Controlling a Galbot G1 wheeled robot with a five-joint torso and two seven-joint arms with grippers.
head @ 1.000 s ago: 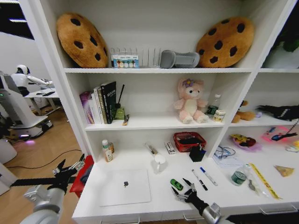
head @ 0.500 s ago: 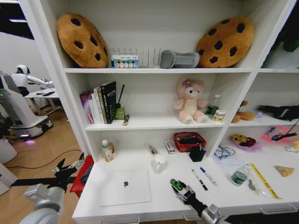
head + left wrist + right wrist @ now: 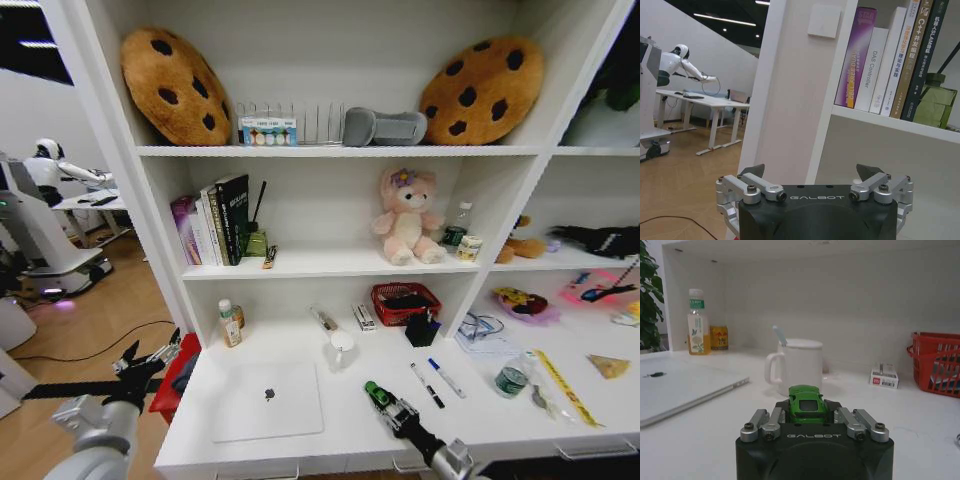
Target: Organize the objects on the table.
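Gripping: right gripper (image 3: 385,403) has its fingers closed on the green toy car (image 3: 805,403), low over the table (image 3: 350,430) near the front edge.
Car position: between the two jaws in the right wrist view, nose toward the white mug (image 3: 796,364); in the head view it sits at about 3 o'clock from the silver laptop (image 3: 268,400).
Mug: upright at 11 o'clock from the car, with a stick-like item standing in it; near the laptop's far right corner.
Marker pens: two, black-capped (image 3: 427,385) and blue-capped (image 3: 446,377), lying side by side on the table at 2 o'clock from the car.
Pen cup: black (image 3: 421,328), just beside the red basket (image 3: 405,302), at the back of the table.
Left gripper (image 3: 148,361): fingers spread apart, holding nothing, off the table's left end at 9 o'clock from the laptop; bookshelf side panel (image 3: 795,90) in front of it.
Books (image 3: 887,60): upright on the shelf above.
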